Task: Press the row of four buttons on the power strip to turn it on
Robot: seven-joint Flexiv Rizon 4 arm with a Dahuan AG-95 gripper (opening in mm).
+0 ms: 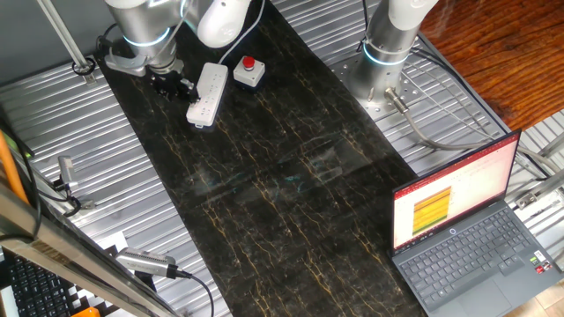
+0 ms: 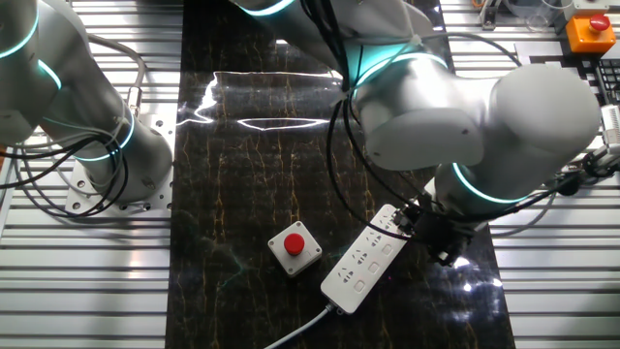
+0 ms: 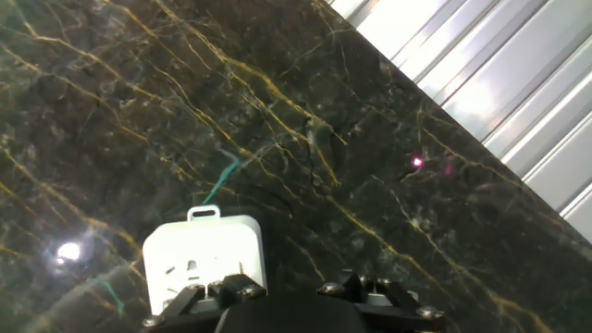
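Note:
The white power strip lies on the black marbled mat, with its cable running off the near end in the other fixed view. My black gripper hangs low beside the strip's end. In the other fixed view the gripper sits just right of the strip, close to its far end. The hand view shows the rounded end of the strip under the left part of the gripper. The fingertips themselves are hidden, and the buttons cannot be made out.
A small white box with a red round button stands next to the strip. A second arm's base is bolted to the ribbed metal table. An open laptop sits at the mat's corner. An orange box is at the edge.

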